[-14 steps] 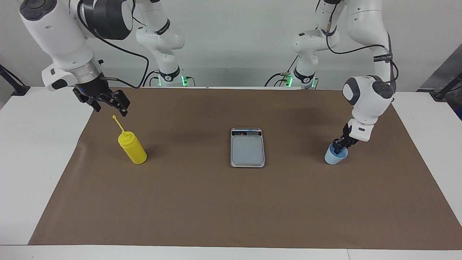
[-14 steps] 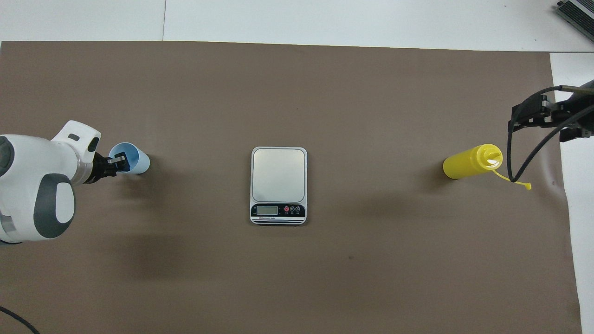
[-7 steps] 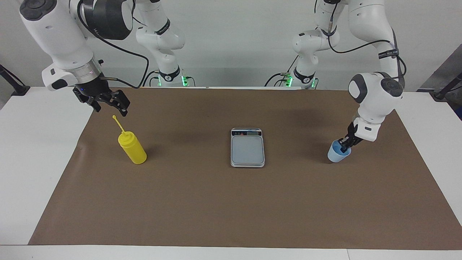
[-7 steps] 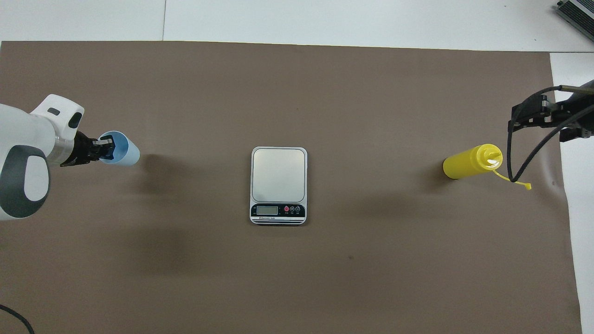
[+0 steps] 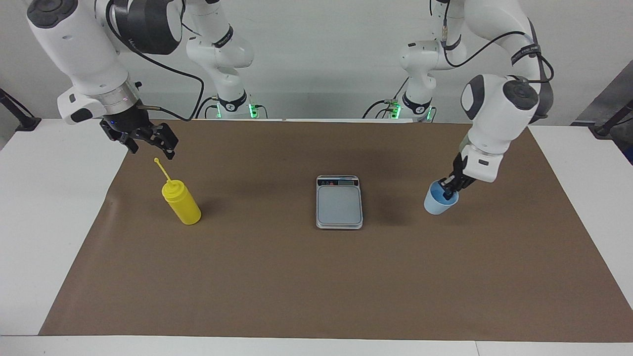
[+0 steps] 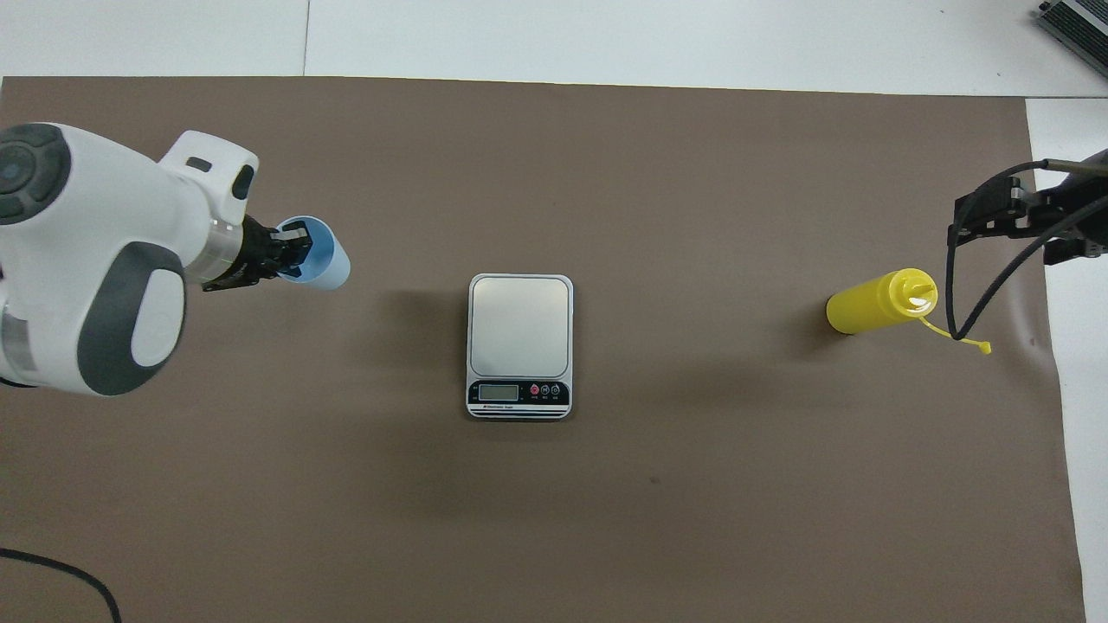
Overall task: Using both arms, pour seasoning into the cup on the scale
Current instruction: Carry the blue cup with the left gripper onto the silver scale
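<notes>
One light cup (image 5: 439, 203) is being carried.
It is being pinched at its rim by the left claw (image 5: 449, 190); the right claw (image 5: 148, 141) is being held open.

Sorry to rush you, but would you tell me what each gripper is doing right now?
Left gripper: shut on the rim of the small pale blue plastic cup, lifted.
Right gripper: open, empty, over the brown mat.
</notes>
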